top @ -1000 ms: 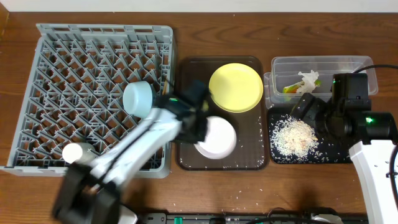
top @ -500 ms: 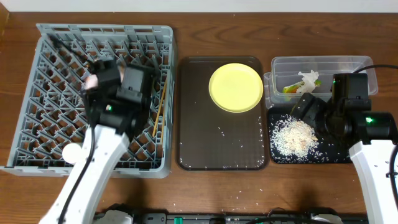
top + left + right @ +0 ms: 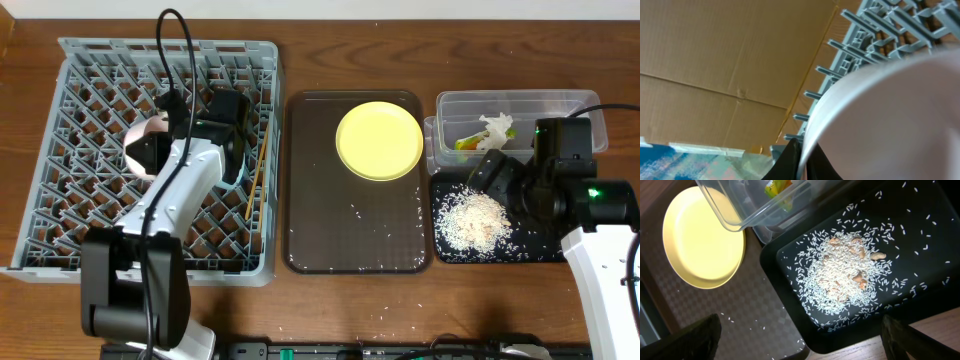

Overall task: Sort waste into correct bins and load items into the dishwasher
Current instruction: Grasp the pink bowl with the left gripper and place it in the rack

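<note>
Wooden worktop [image 3: 350, 305]: left pincer [image 3: 146, 152] clamps white bowl [image 3: 155, 127] above grey rack [image 3: 90, 80]; right pincer [image 3: 800, 327] stands wide apart, empty.

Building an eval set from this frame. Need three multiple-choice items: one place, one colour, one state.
1. Where is the yellow plate?
A) on the brown tray
B) in the clear container
C) on the bare wood

2. What colour is the rice tray?
A) grey
B) black
C) yellow

3. What is the left hand doing?
A) open above the yellow plate
B) out of view
C) gripping a bowl over the dish rack

Answers:
1. A: the plate lies flat on the brown tray's far end.
2. B: the rice is heaped on a black surface.
3. C: the left wrist view shows a finger at the bowl's rim, with rack tines behind.
</note>
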